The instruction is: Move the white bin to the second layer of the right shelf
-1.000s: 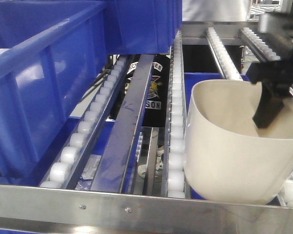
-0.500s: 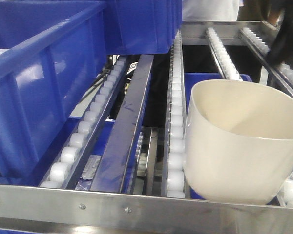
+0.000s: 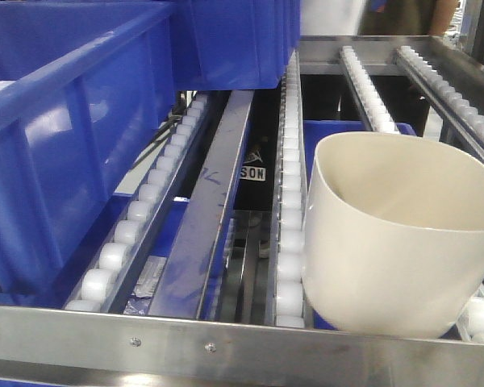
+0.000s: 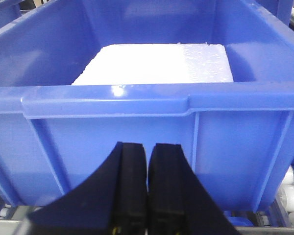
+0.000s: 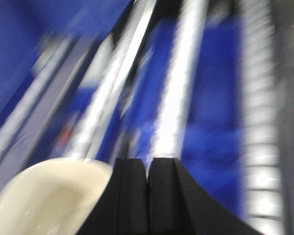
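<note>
The white bin (image 3: 399,234) stands upright on the roller rack level (image 3: 292,161) at the right, against the steel front lip (image 3: 226,347). No gripper touches it in the front view. In the blurred right wrist view the bin's rim (image 5: 44,196) shows at lower left, and my right gripper (image 5: 148,161) is shut and empty just right of it, above the rollers. My left gripper (image 4: 148,147) is shut with nothing in it, right in front of a blue crate's wall (image 4: 147,127).
A large blue crate (image 3: 64,137) fills the left of the rack; a white foam slab (image 4: 157,63) lies inside it. Another blue crate (image 3: 234,40) sits behind. Roller rails (image 3: 371,89) run back at the right. A person (image 3: 363,16) stands beyond.
The right gripper, inside the bin a second ago, has lifted out and left the front view. The bin stays put on the rollers.
</note>
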Available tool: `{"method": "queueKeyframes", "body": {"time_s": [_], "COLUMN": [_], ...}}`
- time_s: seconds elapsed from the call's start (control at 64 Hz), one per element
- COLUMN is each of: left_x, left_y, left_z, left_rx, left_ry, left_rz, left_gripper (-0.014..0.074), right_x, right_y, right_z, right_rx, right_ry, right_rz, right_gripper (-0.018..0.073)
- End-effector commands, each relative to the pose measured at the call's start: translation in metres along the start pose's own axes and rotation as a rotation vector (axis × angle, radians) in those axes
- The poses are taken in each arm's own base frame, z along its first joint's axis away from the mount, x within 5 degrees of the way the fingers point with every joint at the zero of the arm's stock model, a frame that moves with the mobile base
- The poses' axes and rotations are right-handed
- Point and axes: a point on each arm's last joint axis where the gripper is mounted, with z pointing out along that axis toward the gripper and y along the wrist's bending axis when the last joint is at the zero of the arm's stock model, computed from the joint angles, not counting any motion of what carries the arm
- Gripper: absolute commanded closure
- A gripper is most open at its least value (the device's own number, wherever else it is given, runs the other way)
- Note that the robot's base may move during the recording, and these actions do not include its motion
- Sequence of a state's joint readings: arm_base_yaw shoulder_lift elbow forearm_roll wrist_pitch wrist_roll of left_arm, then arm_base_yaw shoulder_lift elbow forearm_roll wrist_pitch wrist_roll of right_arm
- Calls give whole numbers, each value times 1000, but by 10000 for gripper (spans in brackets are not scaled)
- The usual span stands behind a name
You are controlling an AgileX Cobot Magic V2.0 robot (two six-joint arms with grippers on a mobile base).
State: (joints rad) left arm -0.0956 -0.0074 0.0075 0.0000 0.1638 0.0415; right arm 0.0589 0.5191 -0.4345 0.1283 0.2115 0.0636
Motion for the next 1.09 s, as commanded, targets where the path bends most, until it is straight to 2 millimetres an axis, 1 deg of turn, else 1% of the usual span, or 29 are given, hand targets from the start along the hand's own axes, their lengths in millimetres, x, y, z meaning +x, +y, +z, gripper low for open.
{"method": "queueKeyframes", "body": {"time_s": [0.0,0.109,0.797,0.875,0.938,0.984,1.078], "left_x": [4,4,4,4,4,4,4], "left_y": [0,0,0,0,0,0,0], "left_z": [1,1,1,1,1,1,1], "left_rx": [3,3,3,3,3,3,3], "left_ry": [-64,-64,-64,-64,-64,-64,-64], "left_rz": [-3,-3,-3,-3,-3,-3,-3], "left_gripper": [512,512,512,512,512,512,512], "right_x": [-16,-17,-15,-12,-5,5,34], "right_y": [0,0,0,0,-2,-6,-14], "right_z": [-11,-15,-14,-22,-30,-33,-38], "right_rx": [5,-1,3,-3,6,24,78], "right_ry": [-173,-198,-172,-196,-221,-232,-237], "right_rz": [-11,-8,-12,-9,-9,-7,-1], "right_gripper": [503,503,503,503,503,503,503]}}
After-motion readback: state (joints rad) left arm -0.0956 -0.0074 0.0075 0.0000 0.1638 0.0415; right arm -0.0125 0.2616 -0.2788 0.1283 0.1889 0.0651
